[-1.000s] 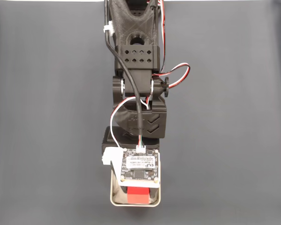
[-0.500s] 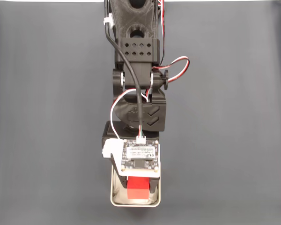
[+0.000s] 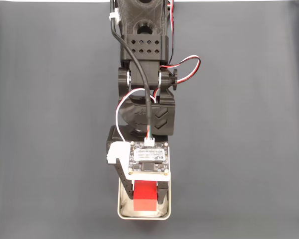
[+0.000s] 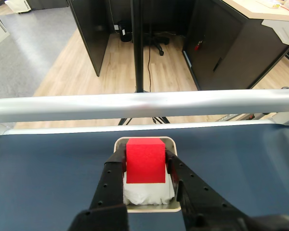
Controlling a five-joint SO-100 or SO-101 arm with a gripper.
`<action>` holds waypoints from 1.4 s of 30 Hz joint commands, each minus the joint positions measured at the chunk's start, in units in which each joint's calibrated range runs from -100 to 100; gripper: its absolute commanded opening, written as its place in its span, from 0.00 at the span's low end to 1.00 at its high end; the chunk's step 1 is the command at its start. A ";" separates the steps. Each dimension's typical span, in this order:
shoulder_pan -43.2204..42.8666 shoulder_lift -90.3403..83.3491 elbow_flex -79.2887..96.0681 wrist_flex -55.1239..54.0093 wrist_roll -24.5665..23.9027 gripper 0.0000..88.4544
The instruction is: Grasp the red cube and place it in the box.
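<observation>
The red cube [image 3: 145, 198] sits between my gripper's [image 3: 144, 195] two black fingers, directly over the box [image 3: 120, 212], a small silver tin near the bottom edge of the fixed view. From the wrist, the red cube [image 4: 145, 160] is pressed on both sides by the fingers [image 4: 113, 174] of the gripper [image 4: 145, 156], so the gripper is shut on it. The cube's underside is above the white lining [image 4: 149, 193] inside the box [image 4: 120, 142]. The arm and its camera board hide the box's upper part in the fixed view.
The dark mat [image 3: 50, 149] lies bare on both sides of the arm. In the wrist view a silver rail [image 4: 144, 105] runs along the table's far edge just beyond the box, with office floor and dark desks behind it.
The wrist and camera board have drawn back up the fixed view, uncovering more of the red cube. The cube stays between the fingers over the box.
</observation>
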 commanded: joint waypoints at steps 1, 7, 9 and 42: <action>0.68 -4.64 -0.25 -1.72 0.44 0.06; 0.83 -4.90 0.11 -1.80 0.44 0.06; 0.90 -4.90 0.11 -1.80 0.49 0.16; 1.54 -6.98 2.48 -2.87 0.10 0.50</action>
